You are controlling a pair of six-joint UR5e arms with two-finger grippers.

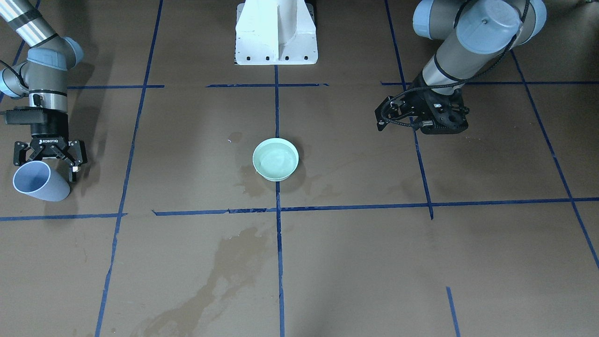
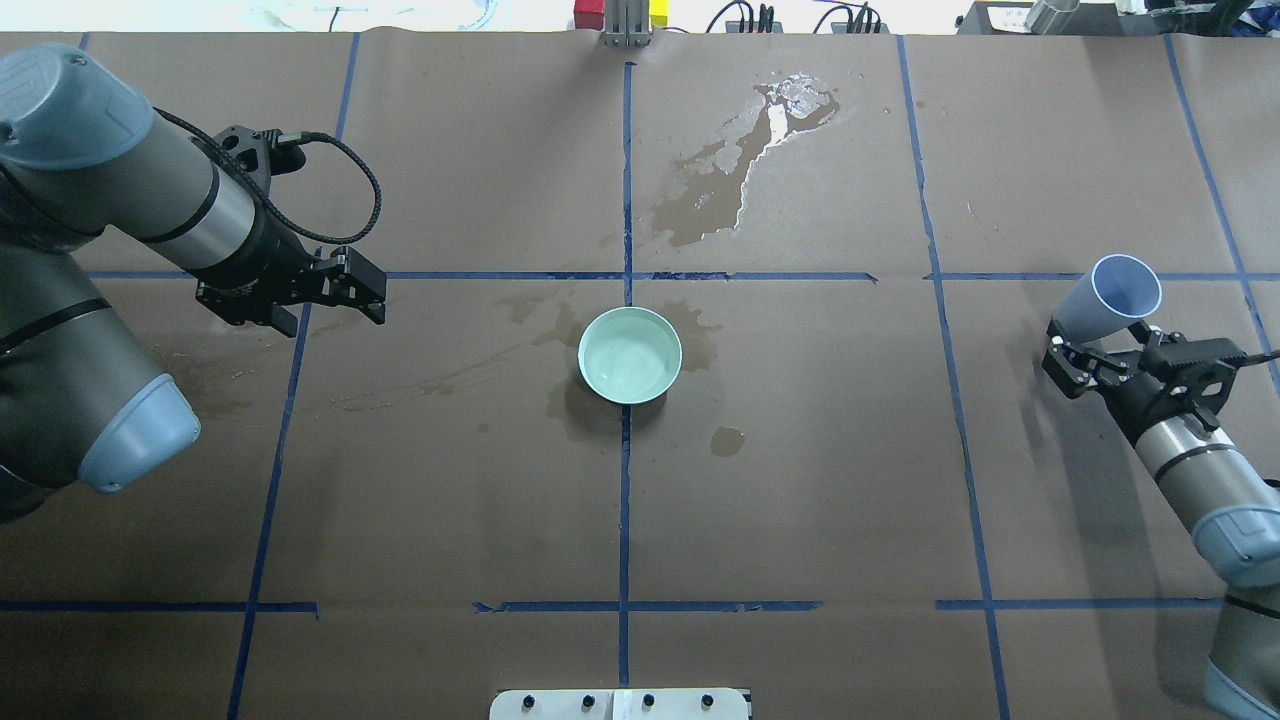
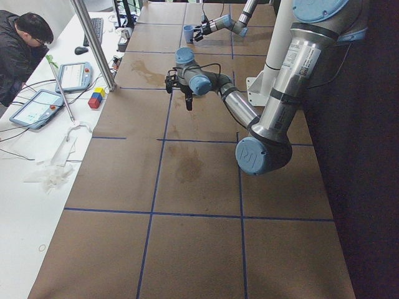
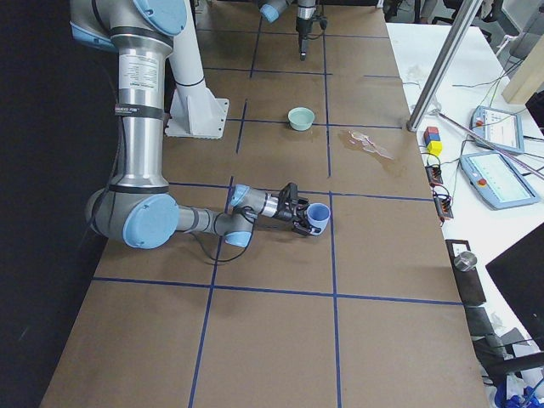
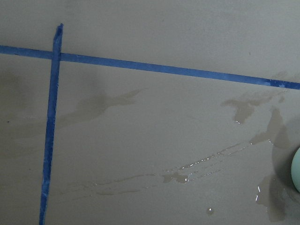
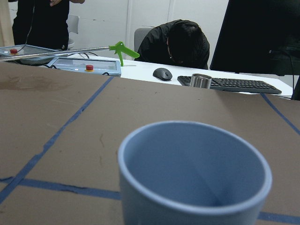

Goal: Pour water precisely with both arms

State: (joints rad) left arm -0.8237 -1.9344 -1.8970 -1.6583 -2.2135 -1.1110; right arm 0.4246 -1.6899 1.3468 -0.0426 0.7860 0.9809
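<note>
A brown paper-covered bench [image 2: 800, 500] marked off by blue tape lines [image 2: 625, 500] fills the scene, blotched with wet stains and a shiny puddle [image 2: 760, 140] toward its far edge.

The grey tubular left arm [image 2: 120, 200] hangs over its own side of the bench; its black pincer [image 2: 355, 290] points toward the middle and holds nothing, the jaws spread wide open.

The grey right arm [image 2: 1200, 480] reaches low at the opposite end, and its black pincer [image 1: 49, 157] is open beside a pale blue plastic cup [image 1: 35, 181], standing upright with the mouth facing up. The wrist view shows no liquid inside it.

At the centre sits a round mint-green bowl [image 2: 630, 355], and the water [image 2: 628, 360] lies around it, glinting.

The cup looks light and thin-walled, likely to flex or slip if wet, so a moderate pinch across the wall near mid-height seems wisest. Once filled, the bowl would probably slosh; it should be taken by the rim and kept level.
</note>
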